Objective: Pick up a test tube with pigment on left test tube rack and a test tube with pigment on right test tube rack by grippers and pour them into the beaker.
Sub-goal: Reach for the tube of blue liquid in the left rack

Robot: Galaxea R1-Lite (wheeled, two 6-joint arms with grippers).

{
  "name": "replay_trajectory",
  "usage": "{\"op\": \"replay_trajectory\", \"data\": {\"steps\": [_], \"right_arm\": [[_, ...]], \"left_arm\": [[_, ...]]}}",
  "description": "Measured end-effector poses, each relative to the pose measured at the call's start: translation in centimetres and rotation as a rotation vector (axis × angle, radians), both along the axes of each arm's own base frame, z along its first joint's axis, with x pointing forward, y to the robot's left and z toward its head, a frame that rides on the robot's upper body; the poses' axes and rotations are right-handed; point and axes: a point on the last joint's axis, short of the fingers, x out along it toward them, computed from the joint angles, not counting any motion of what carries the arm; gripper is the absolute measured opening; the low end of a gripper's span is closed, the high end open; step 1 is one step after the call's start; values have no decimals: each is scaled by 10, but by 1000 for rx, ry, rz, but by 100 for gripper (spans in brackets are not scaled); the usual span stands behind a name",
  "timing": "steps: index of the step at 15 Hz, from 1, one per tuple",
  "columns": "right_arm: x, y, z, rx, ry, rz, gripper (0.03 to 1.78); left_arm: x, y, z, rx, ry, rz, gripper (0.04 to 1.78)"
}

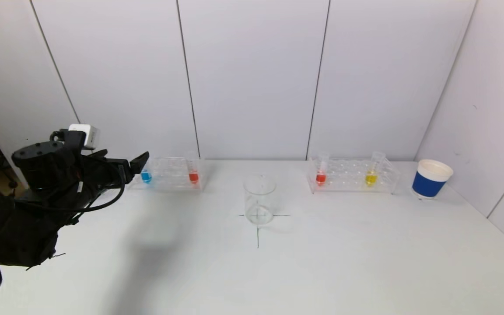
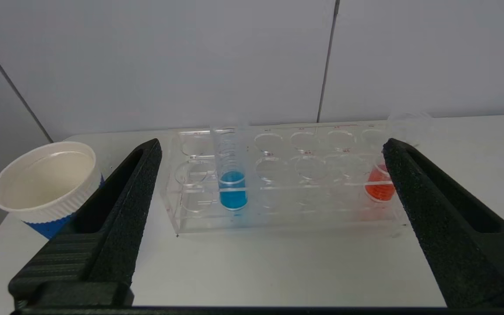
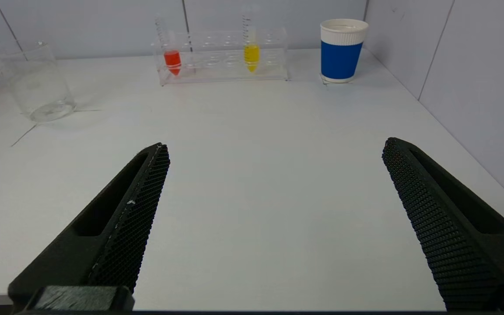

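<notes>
— Blue pigment sat where?
— In a tube (image 2: 232, 175) standing in the left rack (image 2: 287, 183), with a red tube (image 2: 379, 186) at the rack's other end.
— And the left gripper (image 2: 271, 170)?
— It hung just short of that rack, fingers spread wide, holding nothing.
— The right gripper (image 3: 276, 175)?
— Spread too, held clear above the table (image 1: 344, 262), well away from the right rack (image 1: 352, 176). The beaker (image 1: 259, 199) stood between the racks.

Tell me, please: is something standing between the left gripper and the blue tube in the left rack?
Nothing visible does. The left gripper is open and faces the blue tube in the left rack; only bare table lies between them.
</notes>
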Motion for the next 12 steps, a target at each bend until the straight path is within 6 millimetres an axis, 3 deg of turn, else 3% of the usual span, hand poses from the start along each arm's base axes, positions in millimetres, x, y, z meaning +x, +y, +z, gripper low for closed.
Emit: {"op": "replay_trajectory", "data": {"steps": [5, 12], "right_arm": [[0, 0, 0, 0, 0, 0, 177], [0, 0, 0, 0, 0, 0, 177]], "left_arm": [[38, 2, -46, -1, 26, 4, 176], [69, 10, -72, -1, 42, 24, 176]]}}
